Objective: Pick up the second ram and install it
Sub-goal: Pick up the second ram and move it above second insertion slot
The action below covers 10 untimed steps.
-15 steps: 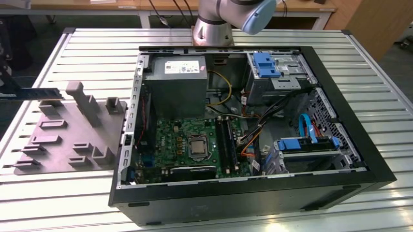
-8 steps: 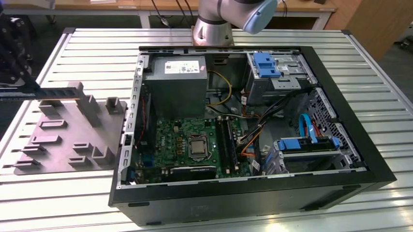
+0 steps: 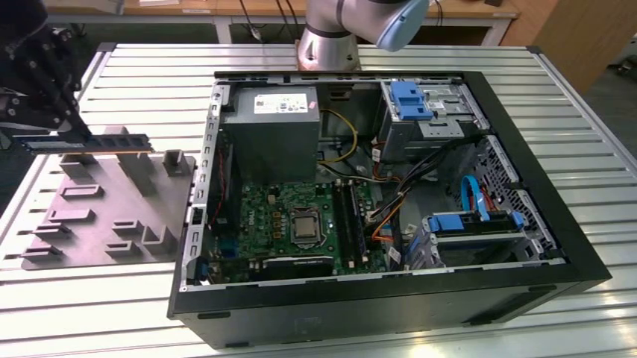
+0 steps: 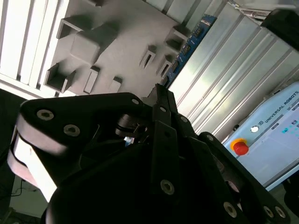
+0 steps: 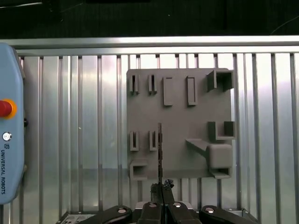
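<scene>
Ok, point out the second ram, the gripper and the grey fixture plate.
second ram [image 3: 118,142]: exterior view, its free end.
gripper [image 5: 162,185]: first wrist view, between fingertips shut on the second ram.
grey fixture plate [image 5: 180,120]: first wrist view, bare middle.

Bright, even light (slight glare)

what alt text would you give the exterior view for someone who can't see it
The tool grips the second ram, a thin dark strip, over a grey fixture plate at the exterior view's left. Toward the view's right, on a slatted metal table, a computer case lies open with its motherboard exposed.
</scene>
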Each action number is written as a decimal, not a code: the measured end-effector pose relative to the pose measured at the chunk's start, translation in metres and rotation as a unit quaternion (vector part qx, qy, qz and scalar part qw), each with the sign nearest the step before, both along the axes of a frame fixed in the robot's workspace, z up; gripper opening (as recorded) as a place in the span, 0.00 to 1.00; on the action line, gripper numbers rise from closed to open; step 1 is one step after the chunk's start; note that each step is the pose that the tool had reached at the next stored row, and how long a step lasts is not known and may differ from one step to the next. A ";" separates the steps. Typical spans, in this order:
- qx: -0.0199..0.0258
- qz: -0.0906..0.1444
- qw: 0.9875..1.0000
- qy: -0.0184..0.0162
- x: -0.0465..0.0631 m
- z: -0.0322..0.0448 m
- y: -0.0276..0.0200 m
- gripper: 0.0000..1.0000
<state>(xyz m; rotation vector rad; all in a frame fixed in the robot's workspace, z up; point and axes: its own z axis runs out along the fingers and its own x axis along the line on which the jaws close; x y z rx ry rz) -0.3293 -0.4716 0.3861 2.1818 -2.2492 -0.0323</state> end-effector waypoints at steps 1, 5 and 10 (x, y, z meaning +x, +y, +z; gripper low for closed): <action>0.000 0.000 1.000 0.000 0.004 0.0000 0.0000 0.11; 0.000 0.000 1.000 0.000 0.019 0.0000 0.0000 0.11; 0.000 0.000 1.000 0.000 0.039 0.0000 -0.0001 0.11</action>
